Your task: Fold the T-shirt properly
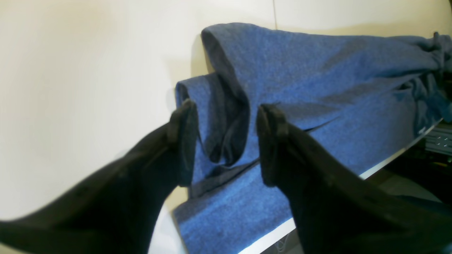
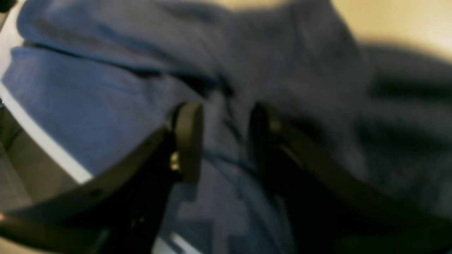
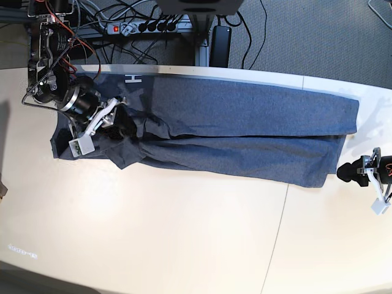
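We are viewing the slate-blue T-shirt (image 3: 245, 131) lying lengthwise, folded, rumpled at left; left gripper (image 1: 226, 141) and right gripper (image 2: 224, 141) gaping, gripping nothing.

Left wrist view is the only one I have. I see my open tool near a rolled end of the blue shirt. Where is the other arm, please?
Observer: The right tool is at the opposite end of the T-shirt, over a bunched part there.
Operator: Is it gripping the cloth?
Observer: No. In the right wrist view its jaws stand apart above the fabric, though that picture is blurred.
Operator: And how does the whole shirt lie?
Observer: It is one long strip along an edge of the table, with one long layer lapped over another.
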You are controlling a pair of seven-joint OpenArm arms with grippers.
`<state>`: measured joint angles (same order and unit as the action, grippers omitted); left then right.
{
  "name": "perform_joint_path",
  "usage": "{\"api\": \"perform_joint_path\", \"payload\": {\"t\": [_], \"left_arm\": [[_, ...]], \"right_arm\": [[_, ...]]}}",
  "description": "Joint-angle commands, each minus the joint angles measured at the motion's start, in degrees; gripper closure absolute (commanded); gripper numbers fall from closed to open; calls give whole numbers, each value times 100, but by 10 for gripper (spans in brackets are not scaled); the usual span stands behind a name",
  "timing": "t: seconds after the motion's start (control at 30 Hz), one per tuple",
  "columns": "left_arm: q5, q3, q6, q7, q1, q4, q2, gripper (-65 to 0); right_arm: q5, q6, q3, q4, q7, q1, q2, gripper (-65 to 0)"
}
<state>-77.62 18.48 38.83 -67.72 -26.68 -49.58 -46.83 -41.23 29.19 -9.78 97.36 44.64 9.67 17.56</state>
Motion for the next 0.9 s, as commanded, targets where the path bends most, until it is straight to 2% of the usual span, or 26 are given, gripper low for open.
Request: {"api": "perform_joint_path", "payload": {"t": [0.0, 0.17, 0.2, 0.23, 0.3, 0.37, 0.6, 0.8, 0.87], "left_arm": [[-92, -50, 117, 24, -157, -68, -151, -303], [-35, -50, 117, 20, -157, -68, -151, -303], [-22, -50, 117, 20, -157, -68, -149, -303], [-17, -50, 117, 22, -157, -68, -146, -303], [-22, -50, 117, 26, -157, -68, -144, -303], [-31, -50, 117, 61, -157, -68, -142, -303], [-15, -50, 117, 87, -157, -68, -50, -303], [-15, -50, 117, 85, -155, -68, -50, -303], [-57, -50, 117, 87, -157, -68, -50, -303]], "right_arm": [[-120, 422, -24, 258, -107, -74, 52, -245], [-118, 420, -24, 640, -162, -83, 50, -240], [-61, 420, -24, 632, -225, -94, 50, -209], [98, 420, -24, 627, -334, -92, 48, -150], [468, 420, -24, 579, -553, -94, 50, 0], [662, 420, -22, 442, -645, -138, 50, 0], [691, 422, 7, -525, -651, -468, 52, 0], [1425, 404, -4, -1165, -890, -645, 55, 0], [1478, 404, -13, -1281, -933, -645, 55, 0]]}}
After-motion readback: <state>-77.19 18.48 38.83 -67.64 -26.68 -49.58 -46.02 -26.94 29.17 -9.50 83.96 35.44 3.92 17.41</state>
